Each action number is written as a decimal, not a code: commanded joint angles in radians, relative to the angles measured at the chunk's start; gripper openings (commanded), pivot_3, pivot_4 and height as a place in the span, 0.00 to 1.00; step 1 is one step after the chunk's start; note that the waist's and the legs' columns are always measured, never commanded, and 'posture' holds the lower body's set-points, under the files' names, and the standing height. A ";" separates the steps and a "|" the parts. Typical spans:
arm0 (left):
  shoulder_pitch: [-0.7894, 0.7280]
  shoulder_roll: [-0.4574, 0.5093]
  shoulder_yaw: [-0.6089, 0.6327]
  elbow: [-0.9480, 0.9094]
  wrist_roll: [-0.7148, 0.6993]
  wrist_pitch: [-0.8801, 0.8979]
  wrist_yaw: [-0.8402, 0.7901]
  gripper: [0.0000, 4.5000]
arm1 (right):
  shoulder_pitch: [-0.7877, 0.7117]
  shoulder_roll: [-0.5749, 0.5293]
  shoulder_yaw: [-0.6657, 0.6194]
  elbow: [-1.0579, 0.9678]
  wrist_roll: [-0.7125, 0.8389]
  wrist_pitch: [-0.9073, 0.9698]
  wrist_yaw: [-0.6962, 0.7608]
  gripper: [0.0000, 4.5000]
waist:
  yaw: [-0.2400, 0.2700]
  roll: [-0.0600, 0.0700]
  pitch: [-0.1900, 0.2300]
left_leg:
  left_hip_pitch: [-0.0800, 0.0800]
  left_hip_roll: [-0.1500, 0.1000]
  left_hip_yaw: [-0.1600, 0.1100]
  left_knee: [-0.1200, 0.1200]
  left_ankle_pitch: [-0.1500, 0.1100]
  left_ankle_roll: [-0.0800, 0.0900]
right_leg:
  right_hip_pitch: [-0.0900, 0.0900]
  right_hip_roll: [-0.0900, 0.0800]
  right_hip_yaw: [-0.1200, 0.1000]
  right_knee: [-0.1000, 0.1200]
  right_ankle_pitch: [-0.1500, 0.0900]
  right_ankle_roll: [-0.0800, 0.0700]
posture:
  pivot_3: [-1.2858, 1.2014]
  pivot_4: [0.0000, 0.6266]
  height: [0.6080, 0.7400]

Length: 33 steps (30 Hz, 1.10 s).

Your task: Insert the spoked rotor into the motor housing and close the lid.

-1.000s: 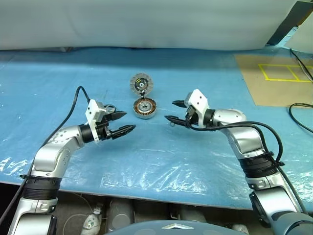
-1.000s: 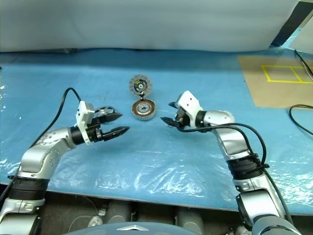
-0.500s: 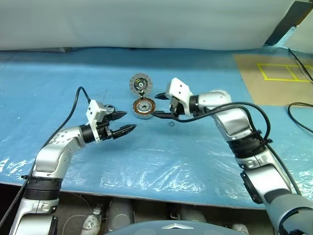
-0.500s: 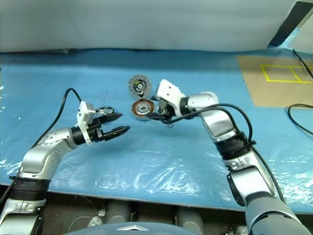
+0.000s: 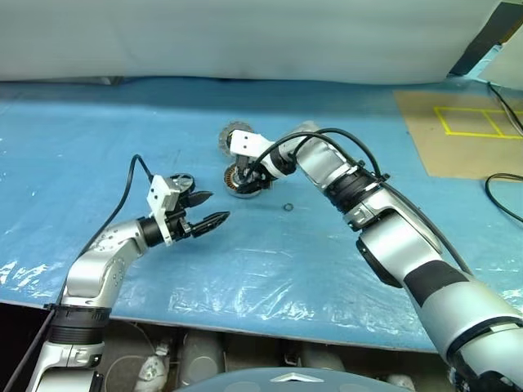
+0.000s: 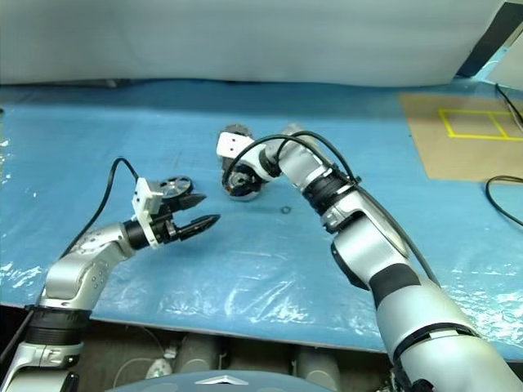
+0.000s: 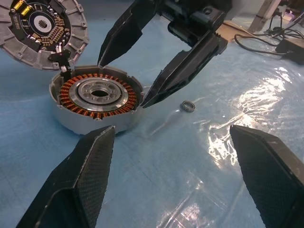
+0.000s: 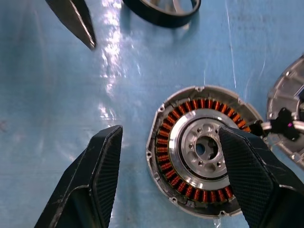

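Copper windings ring the motor housing (image 5: 243, 180) at upper centre of the head view, its lid (image 7: 43, 21) just behind and the spoked rotor (image 6: 175, 187) lying left of it, close behind the left pincer (image 5: 208, 209). Thin, rigid and probably light and slick, the rotor looks best pinched across its rim. Both pincers are apart and empty: the right pincer (image 8: 166, 171) angles down over the housing, while the left points level toward centre.
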 commanded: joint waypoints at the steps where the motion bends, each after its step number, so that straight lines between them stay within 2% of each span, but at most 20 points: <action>1: 0.020 -0.004 0.007 -0.061 0.000 -0.025 0.013 0.90 | -0.072 0.048 -0.013 0.166 -0.059 -0.079 -0.082 0.75 | -0.001 0.000 0.000 | 0.000 0.000 0.000 0.000 0.000 0.000 | 0.000 0.000 0.000 0.000 0.000 0.000 | 0.52 0.24 1.00; 10: 0.055 -0.006 0.014 -0.082 -0.004 -0.030 0.033 0.90 | -0.099 0.109 -0.039 0.292 -0.110 -0.179 -0.064 0.75 | -0.002 0.000 0.000 | 0.000 0.001 0.000 0.000 0.000 0.000 | -0.001 0.000 0.000 0.000 0.000 0.000 | 0.52 0.24 1.00; 22: 0.097 -0.004 -0.001 -0.100 -0.001 -0.026 0.033 0.90 | -0.139 0.098 -0.101 0.230 -0.088 -0.161 0.052 0.75 | -0.002 0.001 0.000 | 0.000 0.001 0.000 0.000 0.000 0.000 | -0.001 0.000 0.000 0.001 0.000 -0.001 | 0.52 0.24 1.00; 30: 0.111 -0.006 -0.013 -0.112 -0.002 -0.022 0.040 0.90 | -0.066 0.075 -0.068 0.126 -0.115 -0.148 0.154 0.75 | -0.002 0.000 0.000 | 0.000 0.001 0.000 0.000 0.000 0.000 | -0.001 0.000 0.000 0.001 0.000 -0.001 | 0.52 0.24 1.00; 33: 0.113 -0.007 -0.017 -0.112 -0.001 -0.021 0.043 0.90 | -0.045 0.073 -0.052 0.138 -0.147 -0.163 0.114 0.75 | -0.002 0.001 0.000 | 0.000 0.001 0.000 0.001 0.000 0.000 | -0.001 0.000 0.000 0.001 0.000 -0.001 | 0.52 0.24 1.00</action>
